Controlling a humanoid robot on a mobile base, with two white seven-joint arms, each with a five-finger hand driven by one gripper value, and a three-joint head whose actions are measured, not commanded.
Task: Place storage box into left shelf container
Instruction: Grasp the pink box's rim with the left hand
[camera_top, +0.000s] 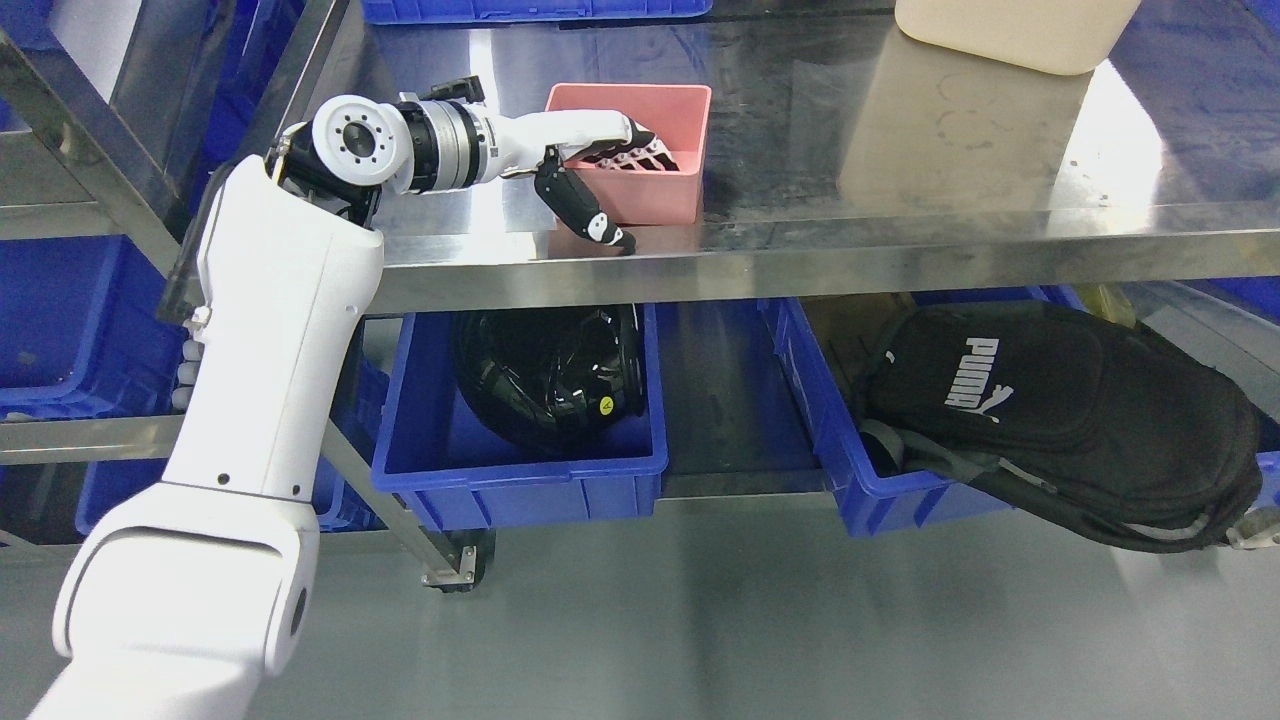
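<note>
One hand works here: the left hand (600, 175) reaches over the near-left wall of the pink storage box (655, 190), fingers (640, 155) curled down inside and thumb (585, 212) outside, so it looks ready to clamp on that wall, a pinch that suits lifting an open box by its rim. The box sits on the steel shelf top (900, 180) close to the front edge, not yet in any container. Below, the left blue bin (520, 485) holding a black helmet (550, 375) is likely the target, with a black backpack (1060, 420) in the bin to its right.
</note>
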